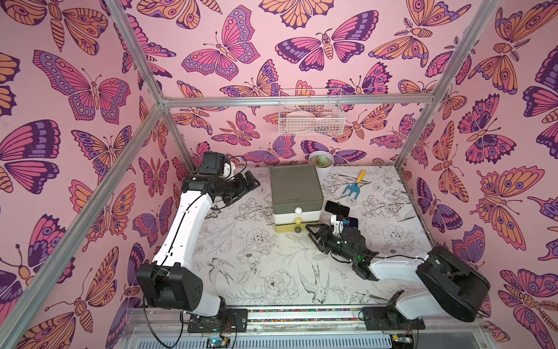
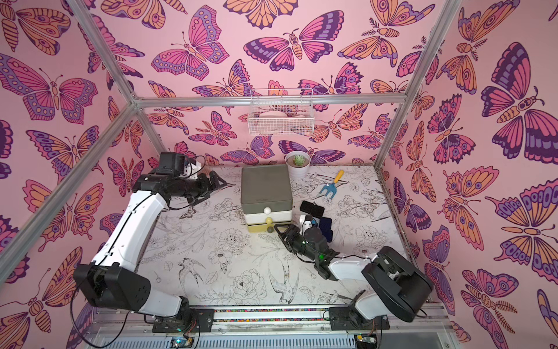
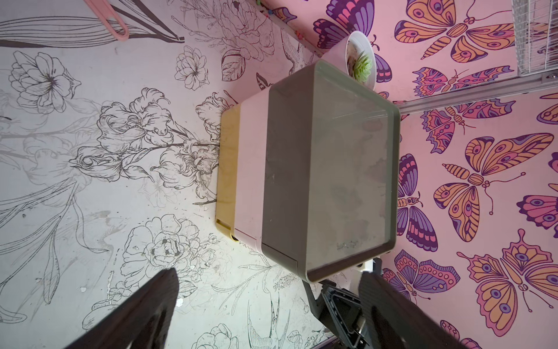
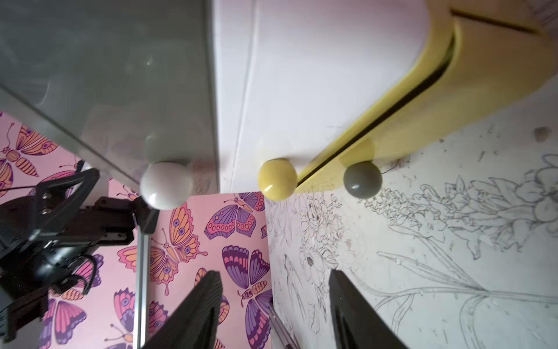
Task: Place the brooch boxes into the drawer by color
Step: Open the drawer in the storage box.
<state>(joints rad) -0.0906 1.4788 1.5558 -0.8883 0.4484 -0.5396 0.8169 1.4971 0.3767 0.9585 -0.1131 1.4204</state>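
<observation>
Flower-printed tabletop [image 1: 250,287] below; my right gripper [image 1: 310,232], jaws apart and empty, faces the knobs [image 4: 277,179] of the three-coloured plastic drawer chest [image 1: 294,184], apparently not touching; left gripper [image 1: 256,181] gapes.

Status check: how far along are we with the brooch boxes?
Done: nothing I can confirm, because the drawer chest hides its contents. In hand: the right gripper, jaws open and empty, faces the grey knob on the yellow bottom tier, which stands slightly ajar. The left gripper hovers open beside the chest. Left: a black box and a navy box sit outside beside the chest, not yet put away.
</observation>
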